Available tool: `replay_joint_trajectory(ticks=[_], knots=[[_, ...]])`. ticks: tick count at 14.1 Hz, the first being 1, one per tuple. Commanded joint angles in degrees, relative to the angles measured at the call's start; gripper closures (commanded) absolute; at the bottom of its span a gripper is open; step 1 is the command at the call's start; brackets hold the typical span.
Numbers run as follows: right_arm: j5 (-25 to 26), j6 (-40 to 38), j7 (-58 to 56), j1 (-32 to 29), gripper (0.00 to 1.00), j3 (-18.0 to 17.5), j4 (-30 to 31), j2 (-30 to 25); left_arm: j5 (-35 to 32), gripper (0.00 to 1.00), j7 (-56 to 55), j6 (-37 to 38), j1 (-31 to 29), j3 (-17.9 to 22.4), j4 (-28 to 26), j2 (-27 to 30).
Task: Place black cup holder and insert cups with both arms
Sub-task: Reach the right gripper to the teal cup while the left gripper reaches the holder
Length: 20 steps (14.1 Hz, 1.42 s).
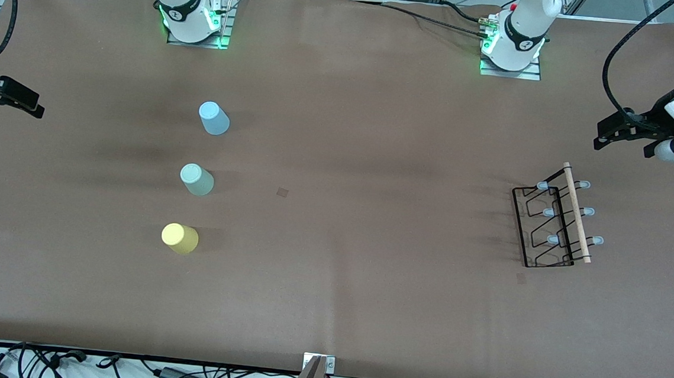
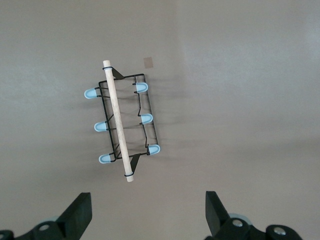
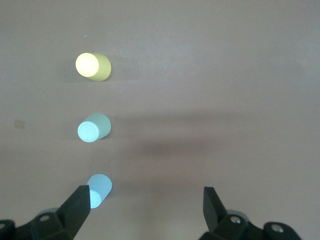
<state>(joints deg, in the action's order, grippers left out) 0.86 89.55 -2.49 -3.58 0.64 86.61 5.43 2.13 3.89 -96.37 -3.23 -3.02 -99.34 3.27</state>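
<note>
Rack awaits pickup | black cup holder [image 1: 557, 219] stands at left arm's end of table, wooden rod [image 2: 118, 121] running toward front camera | left gripper [image 2: 147, 212] hovers nearby, wide open, empty | right gripper [image 3: 145, 210] likewise open, empty, by three cups [image 1: 197, 179].

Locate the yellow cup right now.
The yellow cup stands toward the right arm's end of the table, nearest the front camera in its row, beside the grey-green cup.

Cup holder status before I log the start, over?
Both hands open, empty: left hand, right hand. Cup holder untouched; cups stand apart. Nothing in the way.
</note>
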Motion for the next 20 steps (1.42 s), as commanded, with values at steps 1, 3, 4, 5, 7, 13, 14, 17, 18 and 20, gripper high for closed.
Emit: replay_joint_trajectory(ticks=[1, 3, 4, 5, 7, 13, 14, 17, 18, 20], knots=[[-0.5, 0.3, 0.6, -0.2, 0.00, 0.0, 0.7, -0.5, -0.4, 0.00, 0.4, 0.3, -0.2, 0.0, -0.6, 0.6], [-0.5, 0.6, -0.1, -0.1, 0.00, 0.0, 2.0, -0.4, -0.4, 0.00, 0.4, 0.3, -0.1, 0.0, -0.6, 0.6], [-0.5, 0.7, -0.3, 0.2, 0.00, 0.0, 2.8, -0.1, -0.4, 0.00, 0.4, 0.3, -0.1, 0.0, -0.5, 0.6], [-0.5, 0.7, -0.3, 0.3, 0.00, -0.1, 4.2, 0.7, -0.4, 0.00, 0.3, 0.3, -0.1, -0.1, -0.6, 0.6], [-0.6, 2.2, -0.4, 0.9, 0.00, -0.3, 7.4, 1.6, -0.4, 0.00, 0.3, 0.2, -0.1, -0.1, -0.6, 0.6], [-0.6, 30.1, 0.6, 3.9, 0.00, -4.5, 27.9, 1.6, -1.1, 0.00, 0.4, 3.4, -0.1, 0.1, -0.5, -5.1], [-0.6, 34.1, 0.6, 4.3, 0.00, -4.6, 30.6, 1.7, -1.9, 0.00, 0.5, 5.1, 0.0, 0.0, 0.4, -5.9], [-0.6, 43.5, 2.1, 6.2, 0.00, -4.6, 36.9, 2.0, -2.5, 0.00, 0.4, 12.8, -0.1, 0.6, 4.4, -13.4], [-0.7, 47.4, 3.2, 7.0, 0.00, -4.7, 39.1, 2.5, -3.6, 0.00, 0.2, 12.6, -0.3, 0.9, 4.2, -16.8], [-0.6, 54.8, 5.5, 8.5, 0.00, -4.6, 42.6, 4.7, -4.9, 0.00, -0.7, 6.1, -2.1, 1.0, 4.9, -22.6]])
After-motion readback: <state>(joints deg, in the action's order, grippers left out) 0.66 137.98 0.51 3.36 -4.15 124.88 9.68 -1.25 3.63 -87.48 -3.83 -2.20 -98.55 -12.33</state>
